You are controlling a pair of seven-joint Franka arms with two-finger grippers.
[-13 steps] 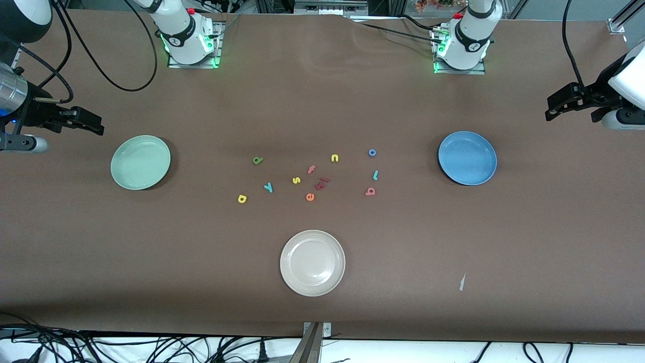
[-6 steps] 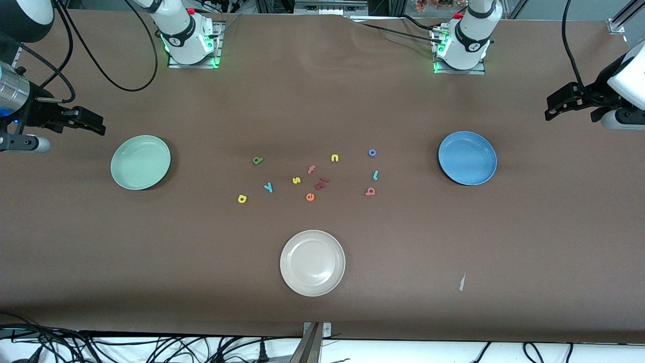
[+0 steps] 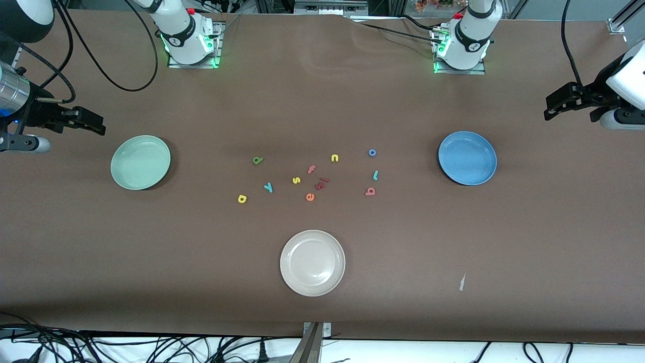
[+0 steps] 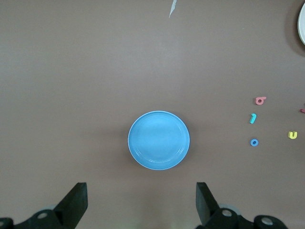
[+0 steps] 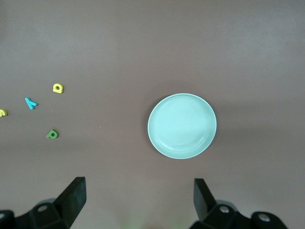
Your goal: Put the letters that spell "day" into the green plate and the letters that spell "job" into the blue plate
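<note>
the letters that spell "day" [image 3: 257,160] and the letters that spell "job" [image 3: 372,152] look like light, soft foam lying flat mid-table, so i'd pinch each across its thin strokes; the left gripper [image 4: 141,206] and right gripper [image 5: 139,204] both hang wide open and empty. day's three sit toward the green plate [image 3: 117,166], job's toward the blue plate [image 3: 447,161]. the j's long axis runs roughly toward the camera, the y tilts.

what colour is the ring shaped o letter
Blue. The o letter lies on the table beside the blue plate; the left wrist view shows it best.
</note>
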